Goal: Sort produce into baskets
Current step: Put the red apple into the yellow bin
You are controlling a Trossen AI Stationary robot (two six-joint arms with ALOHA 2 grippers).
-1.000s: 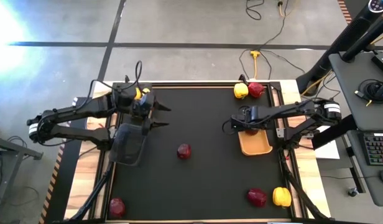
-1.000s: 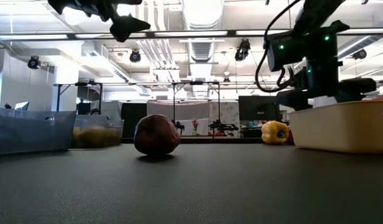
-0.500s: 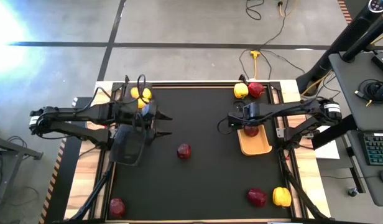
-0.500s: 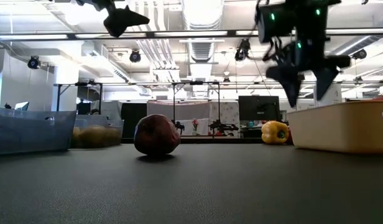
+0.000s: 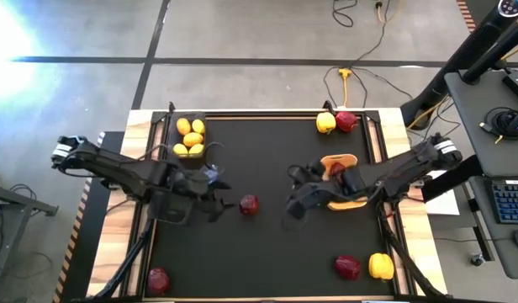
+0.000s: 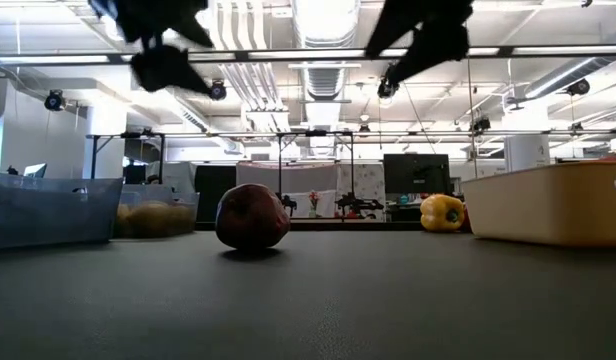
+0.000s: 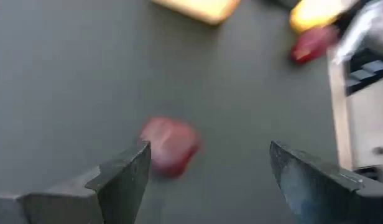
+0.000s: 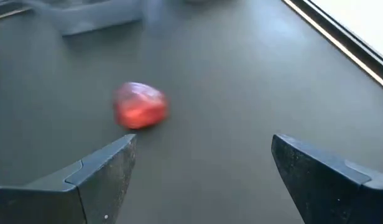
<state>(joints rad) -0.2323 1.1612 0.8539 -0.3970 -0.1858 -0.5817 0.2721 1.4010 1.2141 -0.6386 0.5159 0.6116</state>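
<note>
A dark red piece of produce [image 5: 249, 204] lies on the black mat at the table's middle; it also shows in the low view [image 6: 252, 217], the left wrist view [image 7: 170, 146] and the right wrist view [image 8: 140, 106]. My left gripper [image 5: 219, 190] hovers open just left of it, over the mat beside a black mesh basket [image 5: 171, 200]. My right gripper [image 5: 290, 195] hovers open just right of it. The orange-tan basket [image 5: 353, 200] holds a dark red piece [image 5: 335, 168]. A second mesh basket [image 5: 189, 137] at the far left holds several yellow lemons.
A yellow piece [image 5: 326, 123] and a red one [image 5: 346, 121] lie at the far right corner. A red piece [image 5: 347, 267] and a yellow pepper [image 5: 380, 266] lie at the near right, and a red piece [image 5: 158, 279] lies at the near left corner.
My left gripper has gone from beside the lemon basket toward the near edge and the right, toward the middle red piece, staying open. My right gripper has left the orange-tan basket and gone toward the left and near edges, toward the same piece, open.
</note>
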